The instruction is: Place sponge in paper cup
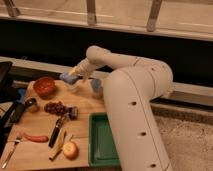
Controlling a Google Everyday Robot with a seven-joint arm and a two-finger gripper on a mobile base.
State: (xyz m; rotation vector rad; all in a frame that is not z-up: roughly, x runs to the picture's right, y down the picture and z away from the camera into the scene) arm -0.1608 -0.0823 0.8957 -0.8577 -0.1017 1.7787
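The light-blue sponge [67,77] is at the tip of my gripper [71,77], which is open. The gripper hangs at the back of the wooden table [35,125], just right of the red bowl. The small white paper cup [73,88] stands directly below the sponge and gripper, partly hidden by them. The sponge sits just above the cup's rim. My white arm reaches in from the lower right.
A red bowl [44,86] stands left of the cup and a blue cup-like cylinder [96,86] to its right. Grapes [56,107], a small dark can [31,104], a knife [56,132], a red pepper [35,137], an apple [70,150] and a green tray [100,142] lie nearer.
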